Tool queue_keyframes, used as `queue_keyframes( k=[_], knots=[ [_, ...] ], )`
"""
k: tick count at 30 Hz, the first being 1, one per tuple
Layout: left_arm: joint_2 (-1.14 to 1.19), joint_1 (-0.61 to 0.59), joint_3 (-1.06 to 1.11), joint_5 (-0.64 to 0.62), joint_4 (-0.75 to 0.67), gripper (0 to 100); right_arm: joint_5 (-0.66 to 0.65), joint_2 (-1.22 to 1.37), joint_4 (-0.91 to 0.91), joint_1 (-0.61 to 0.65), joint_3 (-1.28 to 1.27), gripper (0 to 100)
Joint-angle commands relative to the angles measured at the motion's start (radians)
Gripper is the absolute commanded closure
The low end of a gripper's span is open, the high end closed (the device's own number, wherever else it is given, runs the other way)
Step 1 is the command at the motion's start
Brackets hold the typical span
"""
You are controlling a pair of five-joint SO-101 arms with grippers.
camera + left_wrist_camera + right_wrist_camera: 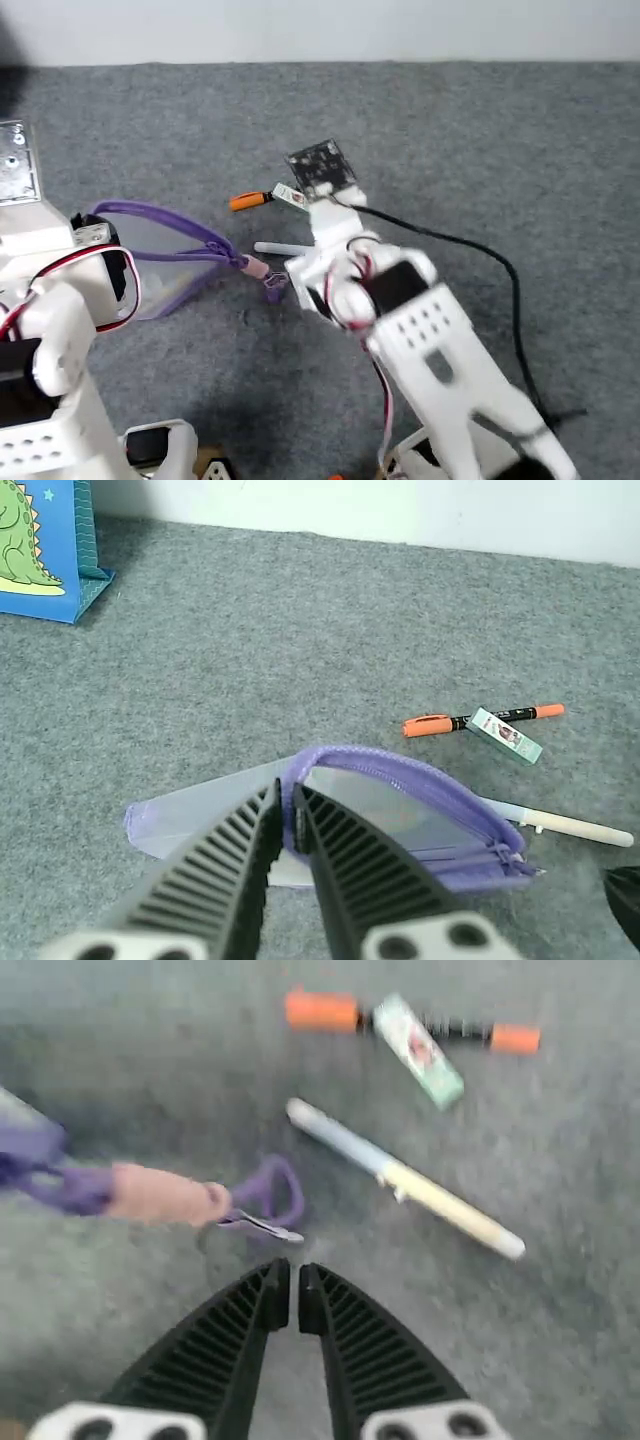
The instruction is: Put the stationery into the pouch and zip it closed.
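Observation:
A clear pouch (160, 262) with a purple zip rim (400, 770) lies on the grey mat, its mouth standing open. My left gripper (285, 798) is shut on the rim at the pouch's left end (95, 232). The pink zip tab (160, 1195) and its purple loop (272, 1188) trail off the pouch's right end. My right gripper (288, 1278) is shut and empty, just short of that loop (275, 285). A white pen (400, 1175) lies beside the tab. Farther back are an orange marker (250, 200) and a small green eraser (290, 195) across it.
A blue box with a dinosaur picture (40, 540) stands at the far left by the wall. A black cable (470, 250) runs from the right arm across the mat. The mat (500, 130) ends at a white wall behind.

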State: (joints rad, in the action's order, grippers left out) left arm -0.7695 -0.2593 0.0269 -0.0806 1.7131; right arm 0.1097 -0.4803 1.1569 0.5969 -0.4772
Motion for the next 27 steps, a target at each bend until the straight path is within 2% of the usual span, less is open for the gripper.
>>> queue_keyframes(
  k=[1, 6, 14, 27],
  knots=[
    [0.003, -0.003, 0.016, -0.009, 0.040, 99, -0.052, 0.177, 0.079, -0.036, 0.195, 90.2],
    [0.003, -0.003, 0.016, -0.009, 0.040, 99, -0.166, 0.458, 0.216, -0.047, 0.457, 74.5],
    [0.003, -0.005, 0.016, -0.009, 0.040, 99, -0.333, 0.823, 0.245, -0.042, 0.776, 78.8],
    [0.003, -0.003, 0.016, -0.009, 0.038, 99, -0.387, 1.268, 0.237, -0.039, 1.140, 78.8]
  ],
)
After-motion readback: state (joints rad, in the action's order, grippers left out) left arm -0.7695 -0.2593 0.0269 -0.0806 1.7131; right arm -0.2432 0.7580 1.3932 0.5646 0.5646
